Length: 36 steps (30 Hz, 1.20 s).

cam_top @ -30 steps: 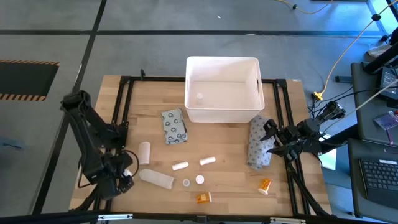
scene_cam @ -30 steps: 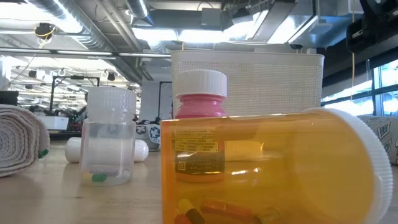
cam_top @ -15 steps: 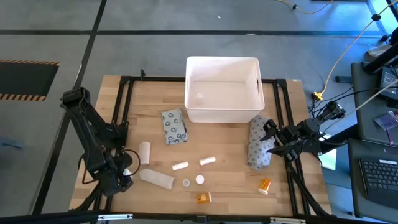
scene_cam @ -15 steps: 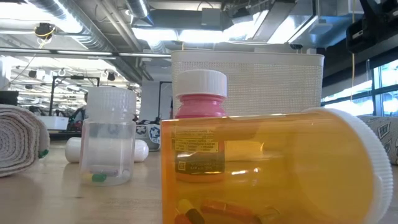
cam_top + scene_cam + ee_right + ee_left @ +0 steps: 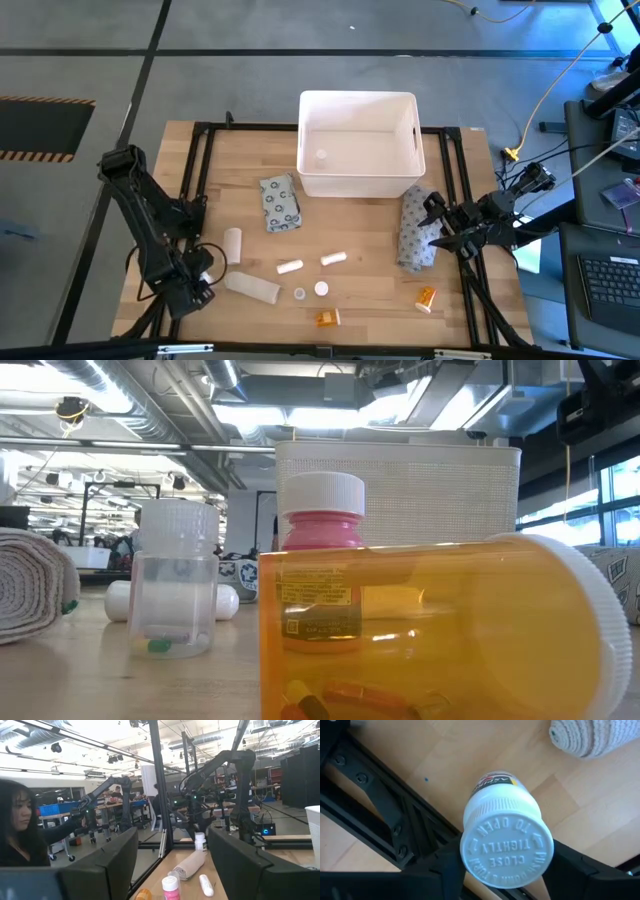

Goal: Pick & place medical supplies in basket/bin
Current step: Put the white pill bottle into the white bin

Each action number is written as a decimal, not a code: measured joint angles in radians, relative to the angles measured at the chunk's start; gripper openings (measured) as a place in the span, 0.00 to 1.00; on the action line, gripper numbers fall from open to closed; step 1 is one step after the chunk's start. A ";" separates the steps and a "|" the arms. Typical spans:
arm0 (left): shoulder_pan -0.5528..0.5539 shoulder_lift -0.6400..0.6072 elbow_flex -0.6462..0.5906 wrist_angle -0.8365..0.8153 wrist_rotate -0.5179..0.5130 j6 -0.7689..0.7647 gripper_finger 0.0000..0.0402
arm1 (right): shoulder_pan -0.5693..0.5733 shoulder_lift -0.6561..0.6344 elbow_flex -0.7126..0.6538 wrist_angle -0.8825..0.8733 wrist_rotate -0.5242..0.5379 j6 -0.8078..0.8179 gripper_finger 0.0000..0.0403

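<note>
A small white bottle (image 5: 506, 832) with a ribbed white cap stands upright on the wooden table by the black frame rail, near the left edge. My left gripper (image 5: 200, 272) points down over it, closing on its cap. The right wrist view shows the same bottle (image 5: 200, 841) under the left arm. The white basket (image 5: 357, 145) stands at the far middle with one small white item inside. My right gripper (image 5: 432, 222) waits open at the table's right, beside a grey rolled cloth (image 5: 414, 241). My left gripper is about to pinch the white bottle's cap by its ribbed rim (image 5: 466, 851) between its two fingers (image 5: 442, 870), one on each side. The fingers come from above, pointing down. The bottle is upright, its base toward the table.
A grey packet printed with circles (image 5: 281, 202), two white rolls (image 5: 232, 245) (image 5: 251, 287), small white bottles (image 5: 290, 267) (image 5: 333, 259), caps (image 5: 321, 289) and two orange pill bottles (image 5: 328, 318) (image 5: 426, 298) lie scattered on the table. A person sits beyond the table (image 5: 20, 835).
My left gripper has sunk a little toward the table, straight down over the white bottle. The right arm and the loose items have kept still.
</note>
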<state>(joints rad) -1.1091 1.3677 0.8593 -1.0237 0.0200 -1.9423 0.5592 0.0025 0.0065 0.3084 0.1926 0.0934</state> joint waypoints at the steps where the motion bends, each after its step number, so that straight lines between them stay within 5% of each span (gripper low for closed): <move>1: 0.000 0.000 0.001 0.000 -0.001 0.000 0.50 | 0.000 0.000 0.000 -0.001 0.000 0.000 0.60; 17: 0.023 -0.002 0.006 0.002 -0.058 0.077 0.46 | 0.000 0.000 0.000 -0.054 0.000 0.003 0.60; 28: 0.076 -0.001 0.006 0.004 -0.090 0.078 0.62 | 0.000 0.000 0.000 -0.068 0.000 0.007 0.60; 36: 0.126 -0.001 0.006 0.004 -0.116 0.181 0.63 | 0.000 0.000 0.000 -0.068 0.000 0.006 0.60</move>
<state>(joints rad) -0.9828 1.3663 0.8650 -1.0199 -0.0961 -1.7608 0.5593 0.0029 0.0066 0.2409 0.1925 0.0990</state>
